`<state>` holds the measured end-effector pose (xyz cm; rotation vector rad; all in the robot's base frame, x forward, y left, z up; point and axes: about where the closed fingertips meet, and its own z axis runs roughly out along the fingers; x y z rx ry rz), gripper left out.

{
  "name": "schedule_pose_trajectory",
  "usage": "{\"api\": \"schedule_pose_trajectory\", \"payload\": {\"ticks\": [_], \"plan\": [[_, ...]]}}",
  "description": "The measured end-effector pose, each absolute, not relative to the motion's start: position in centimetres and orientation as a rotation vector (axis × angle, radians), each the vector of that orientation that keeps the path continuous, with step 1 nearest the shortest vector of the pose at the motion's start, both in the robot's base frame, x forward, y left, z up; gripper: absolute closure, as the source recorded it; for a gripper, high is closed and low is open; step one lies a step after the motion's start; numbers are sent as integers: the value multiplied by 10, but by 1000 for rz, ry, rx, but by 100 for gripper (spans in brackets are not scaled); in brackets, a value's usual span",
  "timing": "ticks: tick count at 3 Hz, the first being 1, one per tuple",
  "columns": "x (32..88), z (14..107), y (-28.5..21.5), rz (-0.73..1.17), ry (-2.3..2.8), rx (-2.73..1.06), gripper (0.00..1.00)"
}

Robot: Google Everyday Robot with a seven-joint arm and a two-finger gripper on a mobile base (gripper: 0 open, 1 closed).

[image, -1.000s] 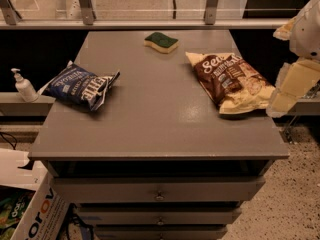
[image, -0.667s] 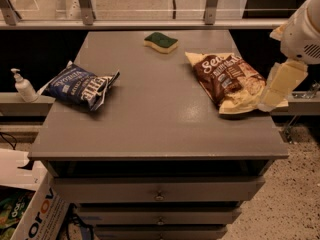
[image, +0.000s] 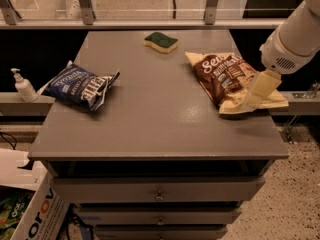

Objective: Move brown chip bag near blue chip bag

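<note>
Two chip bags lie on the grey table (image: 160, 124), one toward each side. Farthest left of the gripper, off the table on a lower ledge (image: 7, 103), stands a white pump bottle (image: 22, 85). Lower still, at the bottom left corner, part of a white cardboard box (image: 35, 211) with orange lettering shows.

The blue bag (image: 80, 86) lies flat near the table's left edge. It is well apart from the gripper, with nearly the whole tabletop between them, and its silver-white end points toward the middle.

A green and yellow sponge (image: 160, 41) sits by the far edge, left of the gripper and farther back.

The brown bag (image: 222, 74) lies flat at the table's right side, under and just left of the gripper. Its cream near end reaches past the table's right edge.

The gripper (image: 260, 90) is low over that near right end of the brown bag, its pale tip against the cream edge. Whether it touches the bag, I cannot tell, but it is spread, not pinching. The white arm (image: 292, 39) rises from it up and to the right, out of view.
</note>
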<state>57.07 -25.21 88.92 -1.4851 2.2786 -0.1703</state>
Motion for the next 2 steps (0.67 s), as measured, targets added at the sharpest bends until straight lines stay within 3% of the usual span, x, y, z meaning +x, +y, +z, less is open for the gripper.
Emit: {"api": "schedule_pose_trajectory", "payload": {"ticks": [2], "plan": [[610, 854, -252, -23, 2253, -1483, 0]]}}
